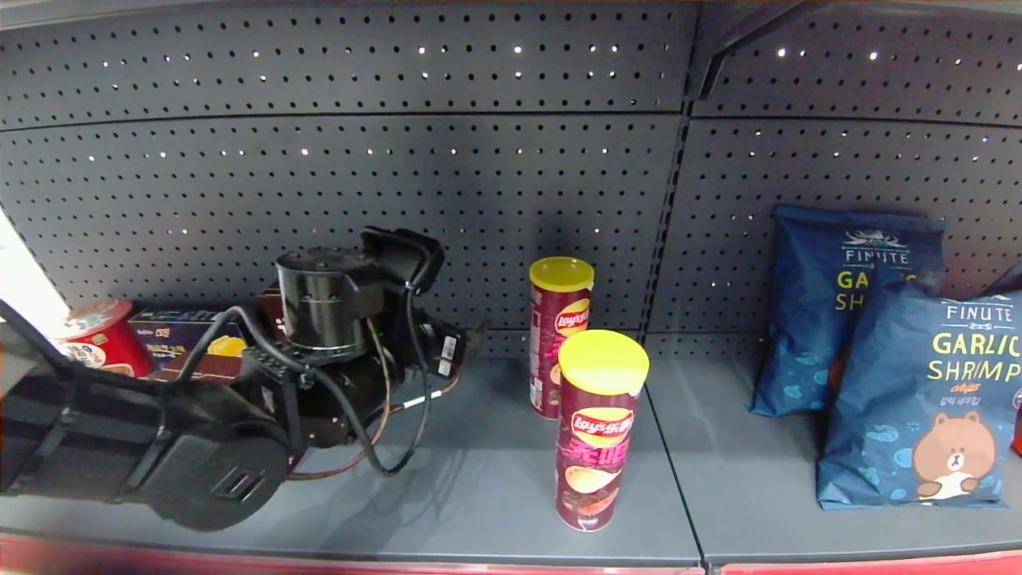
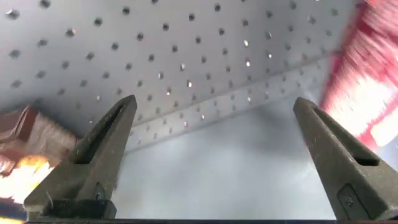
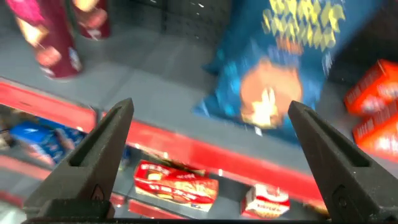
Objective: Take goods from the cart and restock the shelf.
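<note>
Two chip cans [image 1: 601, 431] are standing upright on the shelf [image 1: 479, 487], one just ahead of the other, with blue snack bags [image 1: 926, 399] to their right. We are holding our left gripper [image 2: 214, 106] spread wide by the pegboard [image 2: 186, 50]; our right gripper [image 3: 210, 107] is hanging, fingers apart, before one bag.

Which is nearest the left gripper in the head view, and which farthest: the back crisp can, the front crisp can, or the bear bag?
1. The back can, deep on the shelf, just right of the left gripper.
2. The front can, right again, nearer the shelf's edge.
3. The bear bag, at the far right.
</note>
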Available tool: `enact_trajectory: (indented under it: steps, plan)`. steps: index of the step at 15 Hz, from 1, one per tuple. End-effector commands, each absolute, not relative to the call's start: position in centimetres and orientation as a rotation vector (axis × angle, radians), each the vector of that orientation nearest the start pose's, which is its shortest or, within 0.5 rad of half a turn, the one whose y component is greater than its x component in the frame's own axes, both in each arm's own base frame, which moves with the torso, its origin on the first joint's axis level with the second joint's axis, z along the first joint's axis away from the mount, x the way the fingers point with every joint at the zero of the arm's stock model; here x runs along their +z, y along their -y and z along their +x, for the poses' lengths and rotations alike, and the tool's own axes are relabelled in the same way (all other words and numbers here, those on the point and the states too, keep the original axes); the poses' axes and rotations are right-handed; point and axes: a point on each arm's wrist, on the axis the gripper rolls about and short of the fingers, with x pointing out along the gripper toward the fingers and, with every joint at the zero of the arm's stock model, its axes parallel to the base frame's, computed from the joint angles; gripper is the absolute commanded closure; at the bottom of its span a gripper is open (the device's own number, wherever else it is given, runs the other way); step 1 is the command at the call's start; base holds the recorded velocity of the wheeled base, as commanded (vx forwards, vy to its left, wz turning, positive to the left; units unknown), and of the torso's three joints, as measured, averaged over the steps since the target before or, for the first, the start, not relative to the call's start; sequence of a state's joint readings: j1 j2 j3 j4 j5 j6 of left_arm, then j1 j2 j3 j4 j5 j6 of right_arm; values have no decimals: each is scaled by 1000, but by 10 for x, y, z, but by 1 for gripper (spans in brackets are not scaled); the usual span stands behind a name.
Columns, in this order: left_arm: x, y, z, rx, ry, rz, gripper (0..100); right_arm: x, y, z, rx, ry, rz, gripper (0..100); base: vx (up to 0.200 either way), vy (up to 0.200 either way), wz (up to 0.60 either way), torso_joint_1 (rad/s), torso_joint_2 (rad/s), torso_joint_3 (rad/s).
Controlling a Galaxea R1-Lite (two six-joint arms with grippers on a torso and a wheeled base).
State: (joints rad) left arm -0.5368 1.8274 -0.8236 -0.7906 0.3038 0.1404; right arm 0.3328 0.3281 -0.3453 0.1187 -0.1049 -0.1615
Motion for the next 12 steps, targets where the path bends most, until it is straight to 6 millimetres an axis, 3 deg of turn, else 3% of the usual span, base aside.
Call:
enact_trajectory:
  steps: [1, 3, 5, 9, 12]
  plan:
    - [171, 155, 251, -290, -191, 240, 0, 216, -19, 51, 337, -244, -224, 0, 0, 0, 0, 0, 0, 0]
    - [173, 148, 231, -307, -225, 257, 0, 212, -36, 76, 413, -349, -242, 0, 0, 0, 0, 0, 0, 0]
    - [173, 145, 226, -306, -229, 262, 0, 203, -49, 99, 417, -465, -231, 0, 0, 0, 0, 0, 0, 0]
    - [166, 140, 219, -289, -254, 286, 0, 184, -62, 114, 465, -602, -176, 0, 0, 0, 0, 0, 0, 0]
    - [157, 140, 215, -297, -274, 302, 0, 166, -75, 136, 461, -726, -205, 0, 0, 0, 0, 0, 0, 0]
